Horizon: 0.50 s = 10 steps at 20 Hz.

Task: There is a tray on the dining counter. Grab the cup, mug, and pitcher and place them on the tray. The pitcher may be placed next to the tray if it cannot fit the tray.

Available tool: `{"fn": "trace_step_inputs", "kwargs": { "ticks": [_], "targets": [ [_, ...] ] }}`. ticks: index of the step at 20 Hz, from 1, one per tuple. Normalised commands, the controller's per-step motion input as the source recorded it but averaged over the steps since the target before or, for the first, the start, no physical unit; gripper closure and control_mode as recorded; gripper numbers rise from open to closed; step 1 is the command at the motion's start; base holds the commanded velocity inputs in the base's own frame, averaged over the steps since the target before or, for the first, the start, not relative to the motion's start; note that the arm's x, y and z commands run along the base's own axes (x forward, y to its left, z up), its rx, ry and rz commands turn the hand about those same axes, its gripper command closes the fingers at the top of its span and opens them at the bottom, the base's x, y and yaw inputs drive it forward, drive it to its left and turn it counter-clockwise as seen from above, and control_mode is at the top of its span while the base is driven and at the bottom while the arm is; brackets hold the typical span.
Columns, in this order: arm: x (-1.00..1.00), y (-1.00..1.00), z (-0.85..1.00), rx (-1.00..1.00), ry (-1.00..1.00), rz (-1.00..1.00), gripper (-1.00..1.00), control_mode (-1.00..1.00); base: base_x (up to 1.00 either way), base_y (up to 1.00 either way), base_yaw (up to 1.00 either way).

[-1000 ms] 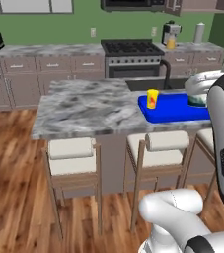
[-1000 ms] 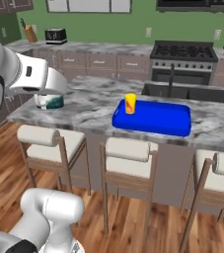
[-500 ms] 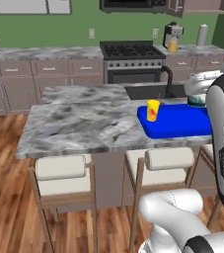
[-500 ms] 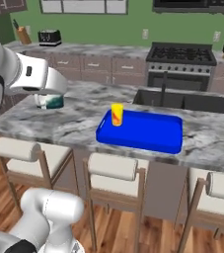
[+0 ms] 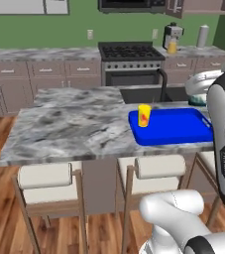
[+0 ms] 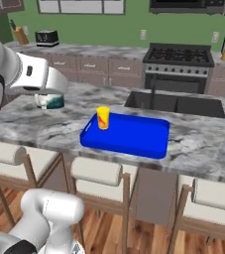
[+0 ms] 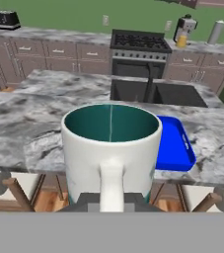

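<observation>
In your left base view, the yellow cup (image 5: 143, 115) stands upright on the blue tray (image 5: 178, 133), at its left end, and the tray lies on the dining counter (image 5: 69, 124). The pitcher (image 5: 172, 45) sits far back on the worktop right of the stove (image 5: 131, 51).

In your right base view, the mug (image 6: 50, 101) hangs under the white arm, left of the tray (image 6: 134, 141).

In your hand view, the gripper (image 7: 111, 200) has its jaws clamped on the mug's handle; the mug (image 7: 112, 148) is upright, teal inside
</observation>
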Motion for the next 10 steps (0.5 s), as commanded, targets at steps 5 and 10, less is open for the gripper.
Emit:
{"fn": "trace_step_inputs", "kwargs": {
  "ticks": [5, 10],
  "targets": [
    [0.00, 0.00, 0.00, 0.00, 0.00, 0.00, 1.00, 1.00, 0.20, -0.36, 0.02],
    [0.00, 0.00, 0.00, 0.00, 0.00, 0.00, 1.00, 1.00, 0.40, -0.14, 0.00]
  ]
}}
